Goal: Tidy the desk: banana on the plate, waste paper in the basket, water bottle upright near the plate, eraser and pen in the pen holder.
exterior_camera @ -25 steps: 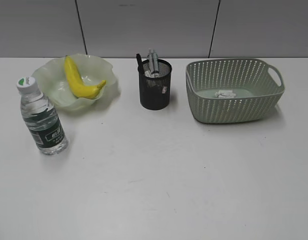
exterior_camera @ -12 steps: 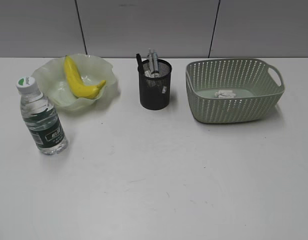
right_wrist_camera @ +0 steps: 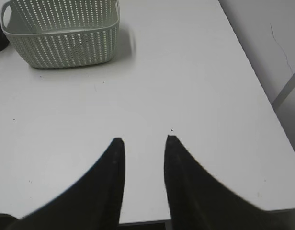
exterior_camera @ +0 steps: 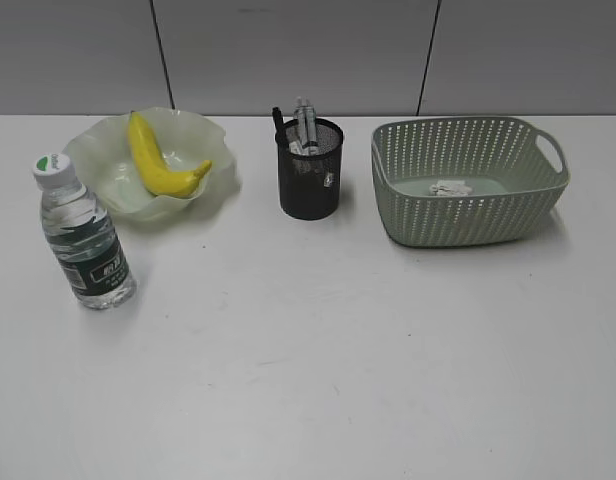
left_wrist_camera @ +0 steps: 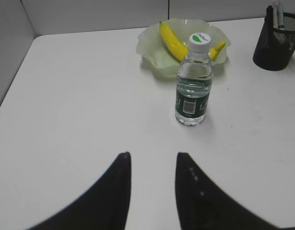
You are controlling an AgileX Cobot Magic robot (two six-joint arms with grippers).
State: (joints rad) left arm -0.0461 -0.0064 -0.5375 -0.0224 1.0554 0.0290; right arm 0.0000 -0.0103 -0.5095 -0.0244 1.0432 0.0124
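Both grippers, left [left_wrist_camera: 152, 155] and right [right_wrist_camera: 142, 140], hang spread and empty, water bottle [left_wrist_camera: 194, 80] ahead of the left.

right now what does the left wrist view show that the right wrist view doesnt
Only the left wrist view shows the upright water bottle, the banana on the green plate, the pen holder with pens, and the left pincer, open over bare table. Only the right wrist view shows the perforated basket, the table's right edge, and the right pincer, also open. Both share the white table.
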